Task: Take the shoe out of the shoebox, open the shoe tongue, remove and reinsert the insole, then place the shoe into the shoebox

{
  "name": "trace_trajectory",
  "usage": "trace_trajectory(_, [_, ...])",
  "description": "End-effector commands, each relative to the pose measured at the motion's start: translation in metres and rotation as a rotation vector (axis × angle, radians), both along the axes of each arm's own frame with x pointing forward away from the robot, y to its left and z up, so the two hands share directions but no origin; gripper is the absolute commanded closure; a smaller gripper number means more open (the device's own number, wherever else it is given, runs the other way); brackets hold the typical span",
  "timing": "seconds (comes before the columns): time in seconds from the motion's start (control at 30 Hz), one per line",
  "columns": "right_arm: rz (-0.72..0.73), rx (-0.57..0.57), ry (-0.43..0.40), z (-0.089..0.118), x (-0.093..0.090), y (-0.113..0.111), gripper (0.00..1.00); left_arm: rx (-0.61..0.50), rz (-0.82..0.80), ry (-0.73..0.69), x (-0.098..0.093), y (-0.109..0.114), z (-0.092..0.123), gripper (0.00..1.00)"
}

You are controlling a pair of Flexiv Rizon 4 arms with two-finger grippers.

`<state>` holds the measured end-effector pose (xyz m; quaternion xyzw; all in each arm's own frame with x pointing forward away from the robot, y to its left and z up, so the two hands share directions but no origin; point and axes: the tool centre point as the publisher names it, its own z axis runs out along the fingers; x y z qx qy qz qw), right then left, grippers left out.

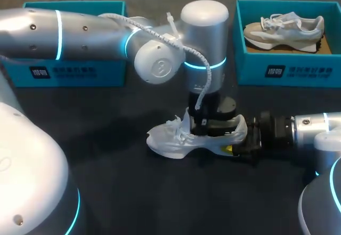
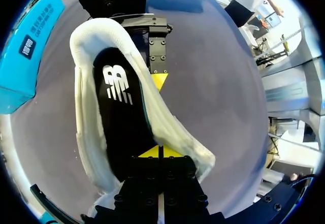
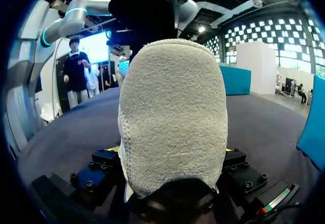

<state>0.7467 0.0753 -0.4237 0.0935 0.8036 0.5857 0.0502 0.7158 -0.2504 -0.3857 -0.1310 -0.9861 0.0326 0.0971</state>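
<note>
A white shoe (image 1: 176, 142) lies mid-table with its toe to the left. My right gripper (image 1: 242, 142) comes in from the right and is clamped on its heel; in the right wrist view the fuzzy heel (image 3: 172, 117) fills the space between the fingers of that gripper (image 3: 172, 150). My left arm reaches over from the left, and its gripper (image 1: 206, 128) points down into the shoe's opening. In the left wrist view the black insole (image 2: 119, 117) lies inside the shoe (image 2: 84, 117). The left gripper (image 2: 158, 152) is shut, tips together at the inner collar beside the insole. Whether it pinches anything is unclear.
An open teal shoebox (image 1: 74, 70) stands at the back left, partly behind my left arm. A second teal shoebox (image 1: 287, 72) at the back right holds a grey and white shoe (image 1: 285, 30). Dark tabletop (image 1: 160, 203) lies in front of the shoe.
</note>
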Motion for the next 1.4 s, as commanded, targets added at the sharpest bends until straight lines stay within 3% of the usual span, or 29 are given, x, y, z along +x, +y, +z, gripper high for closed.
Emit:
trace_trajectory(0.03, [-0.001,-0.002,0.001,0.0,0.0,0.0,1.0,-0.007,0.001,-0.01,-0.004,0.0,-0.003,0.95])
trace_trajectory(0.07, [-0.001,-0.002,0.001,0.0,0.0,0.0,1.0,-0.002,0.006,-0.021,-0.004,0.0,-0.004,0.76])
trace_trajectory(0.1, [-0.001,-0.002,0.001,0.0,0.0,0.0,1.0,-0.002,0.007,-0.023,-0.004,-0.001,-0.005,0.75])
trace_trajectory(0.53, [-0.001,-0.002,0.001,0.0,0.0,0.0,1.0,-0.015,0.021,-0.104,0.002,-0.006,-0.016,0.74])
trace_trajectory(0.67, [-0.001,-0.002,0.001,0.0,0.0,0.0,1.0,-0.025,0.027,-0.149,0.009,-0.013,-0.019,0.6])
trace_trajectory(1.27, [-0.001,-0.002,0.001,0.0,0.0,0.0,1.0,-0.049,0.078,-0.339,0.036,-0.026,-0.03,0.64])
trace_trajectory(1.4, [-0.001,-0.002,0.001,0.0,0.0,0.0,1.0,-0.048,0.099,-0.374,0.045,-0.027,-0.028,0.7])
